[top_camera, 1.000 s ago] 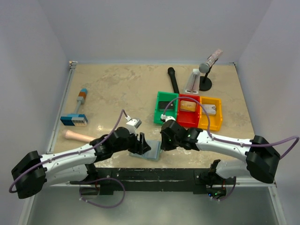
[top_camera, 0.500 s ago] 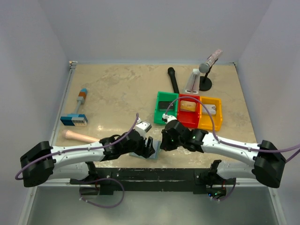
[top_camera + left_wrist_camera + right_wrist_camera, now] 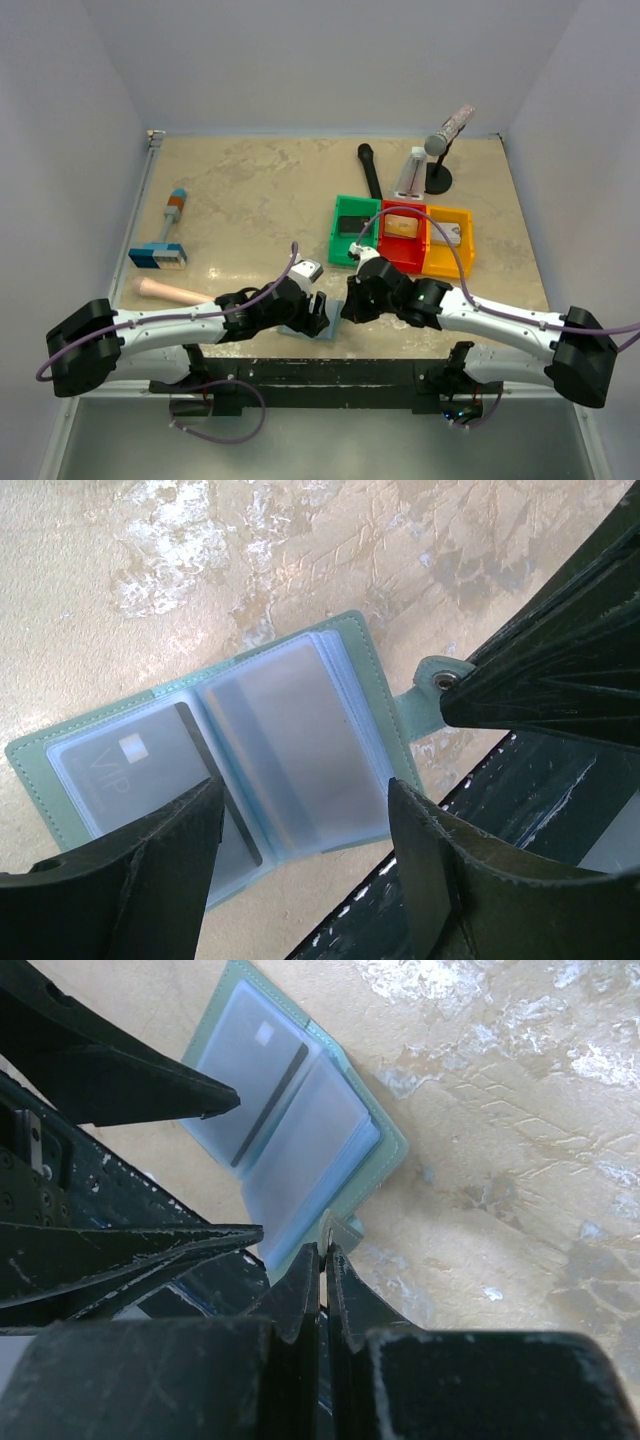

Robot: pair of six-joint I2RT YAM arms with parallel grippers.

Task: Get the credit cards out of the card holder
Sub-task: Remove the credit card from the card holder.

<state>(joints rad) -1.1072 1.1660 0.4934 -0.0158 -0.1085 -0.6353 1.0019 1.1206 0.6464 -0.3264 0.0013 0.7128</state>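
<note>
The card holder lies open and flat on the table close to its near edge, between the two arms, its clear sleeves facing up; in the left wrist view the left-hand sleeve shows a card marked VIP with a dark stripe along one side, while the sleeves on the other half are cloudy, so what they hold cannot be told; the left gripper hangs just above the holder with its fingers spread wide, one at each end of the holder's lower edge, gripping nothing; the right gripper comes in from the other side with its fingers pressed together, the tips at the holder's small snap tab, which sticks out from one edge; whether the tab is caught between the tips cannot be told; further back and to the right three bins stand side by side, touching: a green bin with a dark card in it, a red bin with a tan-orange card, and a yellow bin with a pale greyish card; well apart on the left of the table lie a blue-and-orange block tool and, nearer, a pinkish rod; behind the bins lies a black stick
</note>
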